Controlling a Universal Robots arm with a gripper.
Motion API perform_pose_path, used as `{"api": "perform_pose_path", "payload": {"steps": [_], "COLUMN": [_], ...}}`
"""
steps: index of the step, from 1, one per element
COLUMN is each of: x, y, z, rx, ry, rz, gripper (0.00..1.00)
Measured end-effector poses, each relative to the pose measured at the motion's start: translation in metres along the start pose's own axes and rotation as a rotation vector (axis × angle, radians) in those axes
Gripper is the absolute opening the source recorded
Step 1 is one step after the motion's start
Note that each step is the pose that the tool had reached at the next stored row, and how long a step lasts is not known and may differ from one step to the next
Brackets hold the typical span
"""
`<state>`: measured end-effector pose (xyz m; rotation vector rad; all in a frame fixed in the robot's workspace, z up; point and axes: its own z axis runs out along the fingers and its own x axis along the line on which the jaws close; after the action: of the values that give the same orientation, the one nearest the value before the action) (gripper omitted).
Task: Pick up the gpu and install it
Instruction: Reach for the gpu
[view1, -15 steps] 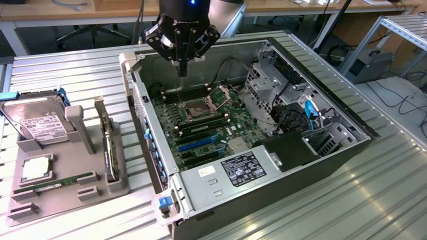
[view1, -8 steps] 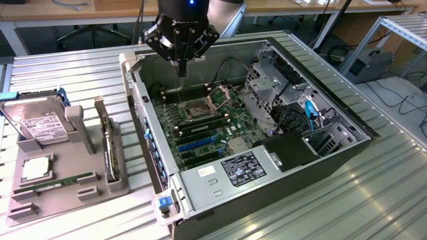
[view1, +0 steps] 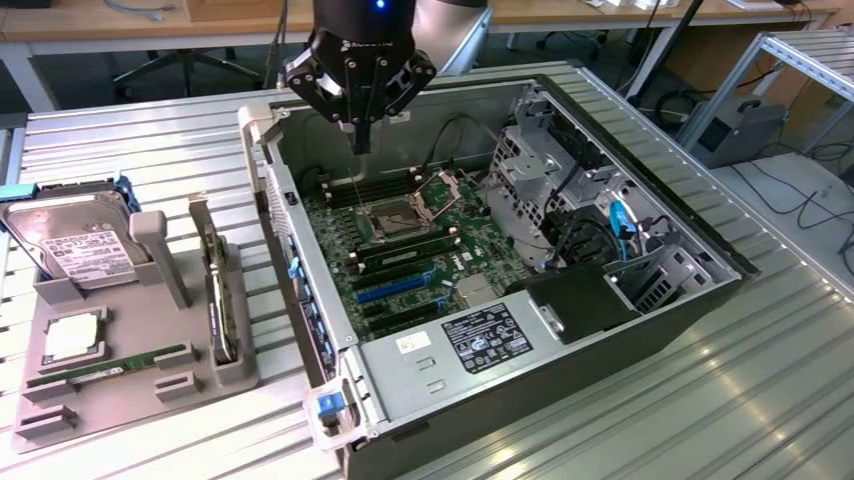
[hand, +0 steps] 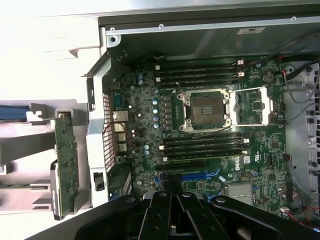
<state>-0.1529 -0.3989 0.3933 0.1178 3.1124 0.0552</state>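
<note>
The only print that could be read was a white DELL logo (hand: 243, 161) on the green motherboard (hand: 150, 125), standing just past the end of a bank of black memory slots (hand: 205, 145). The black-and-white rating label (view1: 487, 340) on the silver power supply (view1: 394, 368) carried lines of type and symbols too small to make out. The same held for the white label (view1: 86, 257) on the hard drive (view1: 54, 215) and a small white sticker (hand: 251, 30) on the case wall (hand: 200, 42).
</note>
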Motion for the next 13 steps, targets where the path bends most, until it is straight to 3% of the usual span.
{"api": "perform_pose_path", "payload": {"steps": [13], "x": [0.0027], "y": [-0.0002], "z": [-0.0001], "rx": [0.0006], "ry": [0.0000], "rz": [0.000], "gripper": [0.11]}}
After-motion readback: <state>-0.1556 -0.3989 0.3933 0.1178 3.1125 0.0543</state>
